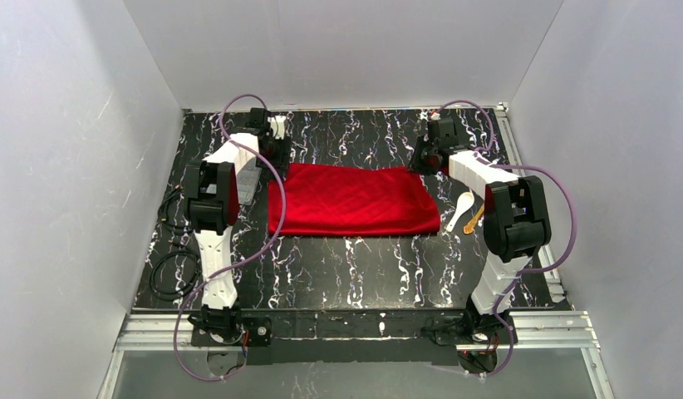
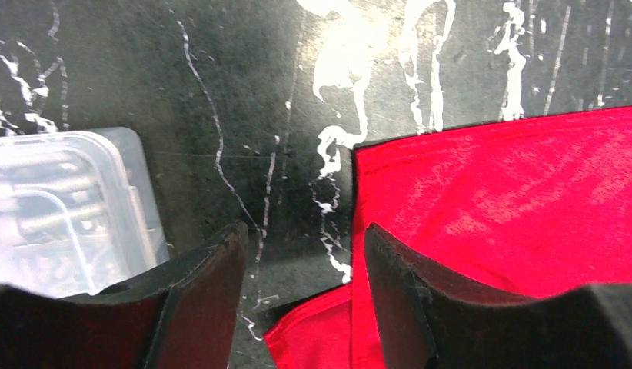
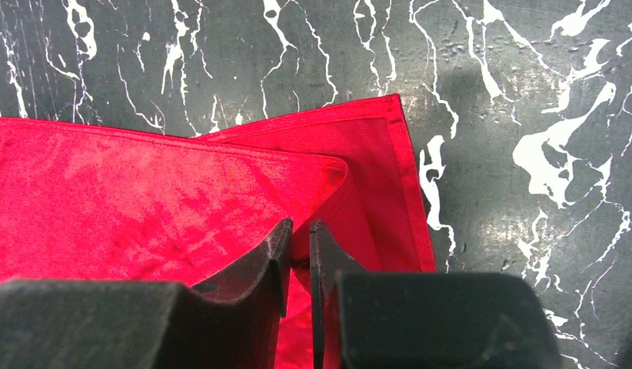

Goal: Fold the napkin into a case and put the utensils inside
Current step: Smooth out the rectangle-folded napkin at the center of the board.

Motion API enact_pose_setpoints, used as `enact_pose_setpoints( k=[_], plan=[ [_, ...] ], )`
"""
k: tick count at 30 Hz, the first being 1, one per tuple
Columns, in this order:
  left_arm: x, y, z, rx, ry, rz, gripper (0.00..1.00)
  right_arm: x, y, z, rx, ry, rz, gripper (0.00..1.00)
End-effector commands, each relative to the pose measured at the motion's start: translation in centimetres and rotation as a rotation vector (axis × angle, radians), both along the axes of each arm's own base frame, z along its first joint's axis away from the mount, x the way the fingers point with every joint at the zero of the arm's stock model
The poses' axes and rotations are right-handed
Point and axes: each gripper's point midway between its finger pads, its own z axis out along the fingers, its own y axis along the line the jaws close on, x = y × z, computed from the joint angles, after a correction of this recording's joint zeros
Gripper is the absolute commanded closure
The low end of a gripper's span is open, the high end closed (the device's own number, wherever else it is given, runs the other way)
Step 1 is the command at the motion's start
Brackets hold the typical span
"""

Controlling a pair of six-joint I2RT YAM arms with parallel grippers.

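No txt, labels, brand names, nos. or signs legible from where I stand: nothing on the bright red creased cloth napkin (image 1: 351,201), clear plastic compartment box (image 2: 59,207) or black white-veined table (image 1: 338,266).

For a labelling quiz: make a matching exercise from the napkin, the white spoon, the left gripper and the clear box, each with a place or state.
1 napkin
2 white spoon
3 left gripper
4 clear box

a open, astride the napkin's edge
b folded, mid-table
c beside the left gripper, off the napkin
d lying right of the napkin

Pairs: 1-b; 2-d; 3-a; 4-c
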Motion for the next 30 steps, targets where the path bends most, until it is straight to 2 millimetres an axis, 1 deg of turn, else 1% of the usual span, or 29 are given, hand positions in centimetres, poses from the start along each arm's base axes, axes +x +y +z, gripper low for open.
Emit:
enact_pose_setpoints(
  k=[1, 4, 6, 8, 10, 15, 20, 24, 26, 27, 30],
  plan=[
    [-1.5, -2.5, 2.0, -0.09, 0.045, -0.035, 0.44, 0.6, 0.5, 2.3, 0.042, -0.069, 0.002, 0.79],
    [-1.1, -3.7, 3.7, -0.137, 0.011, -0.026, 0.43, 0.5, 0.5, 2.1, 0.042, -0.065, 0.002, 0.79],
    [-1.0, -4.2, 4.0, -0.149, 0.009, -0.03, 0.43, 0.4, 0.5, 2.0, 0.045, -0.062, 0.001, 0.79],
    [-1.0, -4.5, 3.6, -0.143, 0.023, -0.031, 0.43, 0.4, 0.5, 1.9, 0.048, -0.061, 0.0, 0.79],
    [-1.0, -4.6, 2.5, -0.126, 0.042, -0.031, 0.43, 0.4, 0.5, 2.0, 0.049, -0.061, -0.001, 0.79],
    [-1.1, -4.3, 1.0, -0.099, 0.071, -0.017, 0.45, 0.4, 0.6, 2.4, 0.052, -0.068, 0.0, 0.79],
    [-1.0, -3.7, 0.3, -0.066, 0.076, 0.008, 0.5, 0.5, 0.8, 2.6, 0.059, -0.073, 0.005, 0.8],
    [-0.8, -3.4, 0.2, -0.051, 0.064, 0.026, 0.53, 0.6, 0.9, 2.8, 0.066, -0.076, 0.009, 0.81],
    [-0.6, -3.5, 0.2, -0.057, 0.06, 0.021, 0.54, 0.6, 1.0, 2.9, 0.07, -0.079, 0.01, 0.81],
    [-0.6, -3.6, 0.1, -0.062, 0.064, 0.019, 0.55, 0.6, 1.0, 2.9, 0.07, -0.079, 0.01, 0.82],
    [-0.9, -4.1, -0.1, -0.085, 0.083, 0.009, 0.67, 0.7, 0.9, 3.3, 0.073, -0.086, 0.007, 0.82]
  ],
)
